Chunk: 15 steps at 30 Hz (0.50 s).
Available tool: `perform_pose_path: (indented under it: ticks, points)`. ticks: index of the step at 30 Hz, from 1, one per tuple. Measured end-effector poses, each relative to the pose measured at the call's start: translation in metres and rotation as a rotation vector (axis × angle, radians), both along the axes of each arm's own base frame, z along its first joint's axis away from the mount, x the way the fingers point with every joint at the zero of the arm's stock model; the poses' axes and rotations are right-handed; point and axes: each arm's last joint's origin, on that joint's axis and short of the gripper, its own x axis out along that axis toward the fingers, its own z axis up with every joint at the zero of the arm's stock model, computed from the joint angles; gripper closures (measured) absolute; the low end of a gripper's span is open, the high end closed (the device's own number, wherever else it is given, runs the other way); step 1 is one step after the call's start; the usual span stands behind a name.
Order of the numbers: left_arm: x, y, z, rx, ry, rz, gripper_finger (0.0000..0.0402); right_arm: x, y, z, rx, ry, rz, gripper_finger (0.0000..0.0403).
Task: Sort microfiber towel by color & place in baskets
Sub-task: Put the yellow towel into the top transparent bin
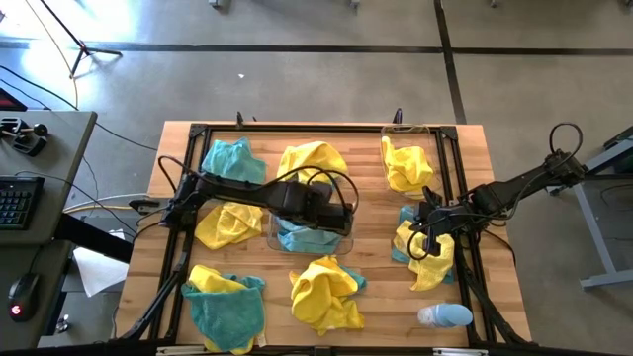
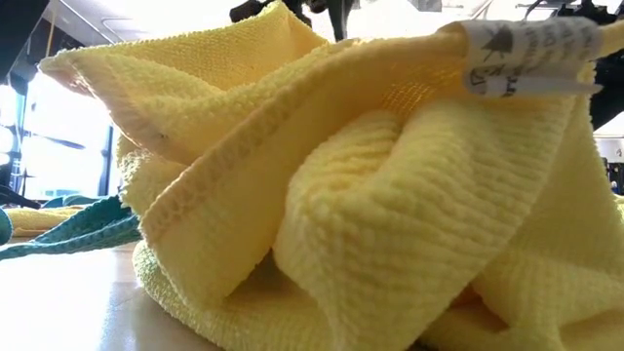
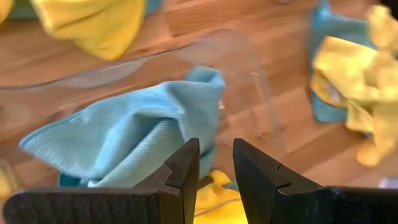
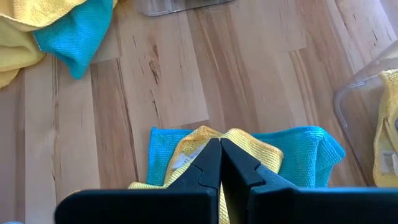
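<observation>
**Visitor:** Where is your left gripper just now?

**Robot:** My left gripper (image 1: 336, 220) hangs over the clear basket (image 1: 276, 240) near the middle of the table (image 1: 371, 252). Its fingers (image 3: 180, 171) stand a little apart with nothing between them. Just beyond them a teal towel (image 3: 134, 134) lies inside that basket.

**Visitor:** And the right one?

**Robot:** My right gripper (image 1: 431, 237) is down at the right side of the table, over a yellow towel (image 1: 431, 259) that lies on a teal one (image 1: 406, 216). From the wrist view the fingers (image 4: 205, 165) are pressed together at the yellow towel's top fold; whether they pinch any cloth, I cannot tell.

**Visitor:** Is there a second basket?

**Robot:** Yes, at the far right corner, a clear one (image 1: 407, 131) holding a yellow towel (image 1: 406, 164).

**Visitor:** What else lies loose?

**Robot:** At the far left a teal towel (image 1: 233, 159); beside it, far centre, a yellow one (image 1: 311, 161). Left of the middle basket, another yellow (image 1: 227, 225). At the near left, a teal one with yellow on its edge (image 1: 227, 309). At the near centre, a yellow heap (image 1: 324, 294) with teal peeking out. A small pale bottle (image 1: 444, 315) lies at the near right.
</observation>
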Motion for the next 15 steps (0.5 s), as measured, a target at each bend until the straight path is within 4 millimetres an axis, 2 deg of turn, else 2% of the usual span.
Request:
perform_pose_path:
  ticks: [8, 15]
  points:
    - [0.000, -0.021, 0.001, 0.042, 0.017, -0.253, 0.0314, 0.000, 0.000, 0.000, 0.000, -0.001, 0.000, 0.0402]
    - [0.001, -0.023, 0.001, 0.050, 0.009, -0.263, 0.0314, 0.002, 0.001, 0.001, 0.009, -0.023, -0.001, 0.0402]
